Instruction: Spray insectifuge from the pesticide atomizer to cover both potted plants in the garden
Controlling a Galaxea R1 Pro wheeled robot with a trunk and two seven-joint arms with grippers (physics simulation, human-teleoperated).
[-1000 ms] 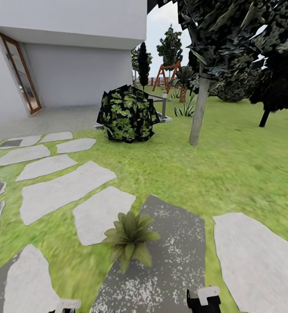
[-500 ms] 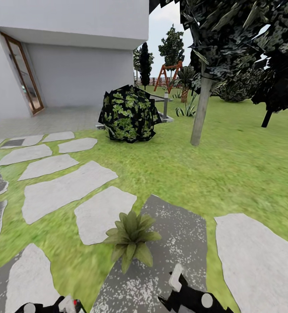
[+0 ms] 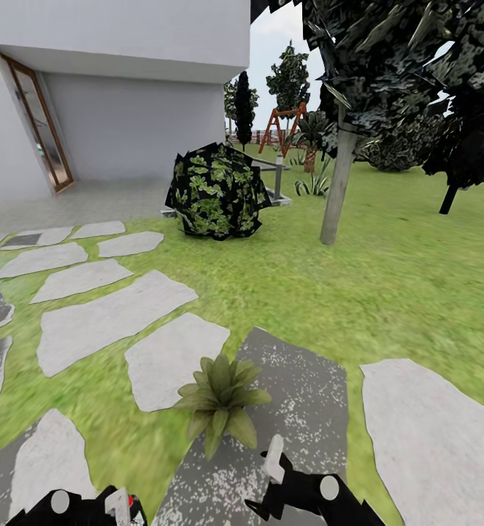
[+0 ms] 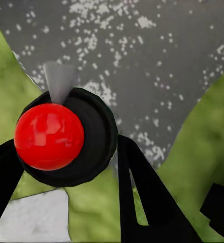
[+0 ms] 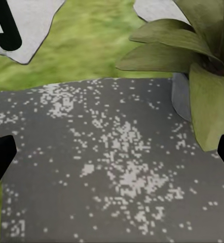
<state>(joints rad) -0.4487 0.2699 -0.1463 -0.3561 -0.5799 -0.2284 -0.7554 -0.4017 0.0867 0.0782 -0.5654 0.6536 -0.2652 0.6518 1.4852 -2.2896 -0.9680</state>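
The pesticide atomizer shows from above as a dark round body with a red cap and a grey cone-shaped nozzle. My left gripper is shut on it, with a black finger on either side. In the head view that gripper sits at the bottom edge, left of a potted plant, a low green rosette on a dark stepping stone. My right gripper is open just right of and below this plant, whose leaves are close ahead of it. Another spiky rosette stands far back by a tree trunk.
Pale and dark stepping stones cross the lawn. A big dark leafy bush and a grey tree trunk stand further on. A white house with a wooden door is at the left, and a swing frame far behind.
Both arms have risen into view from the bottom edge. The right gripper has moved up and left towards the near plant. The camera shifted slightly.
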